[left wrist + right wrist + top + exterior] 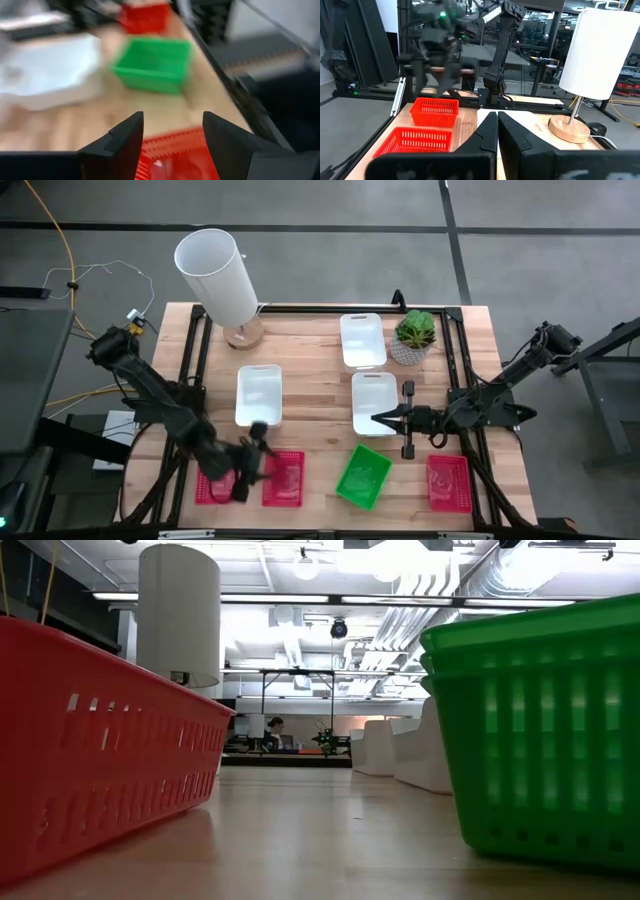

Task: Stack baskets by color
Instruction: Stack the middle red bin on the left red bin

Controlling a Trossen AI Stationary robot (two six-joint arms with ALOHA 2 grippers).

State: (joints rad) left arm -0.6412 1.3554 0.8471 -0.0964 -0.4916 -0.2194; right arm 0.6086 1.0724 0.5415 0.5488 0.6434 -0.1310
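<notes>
Left gripper (250, 463) open over red baskets (283, 479), lamp (218, 277), potted plant (415, 332) behind

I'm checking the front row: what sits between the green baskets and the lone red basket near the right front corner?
Nothing: in the high view, only bare table separates the green baskets from the red basket.

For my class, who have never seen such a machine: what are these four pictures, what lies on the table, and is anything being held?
Two dark robot arms work at a wooden table. One picture looks straight down, one looks level across the tabletop, and two come from cameras on the wrists. On the table lie three white baskets, a stack of green baskets, three red baskets, a lamp and a potted plant. The left gripper, jaws open, hovers over the red baskets at the near left and holds nothing. The right gripper, jaws shut and empty, points over a white basket.
</notes>
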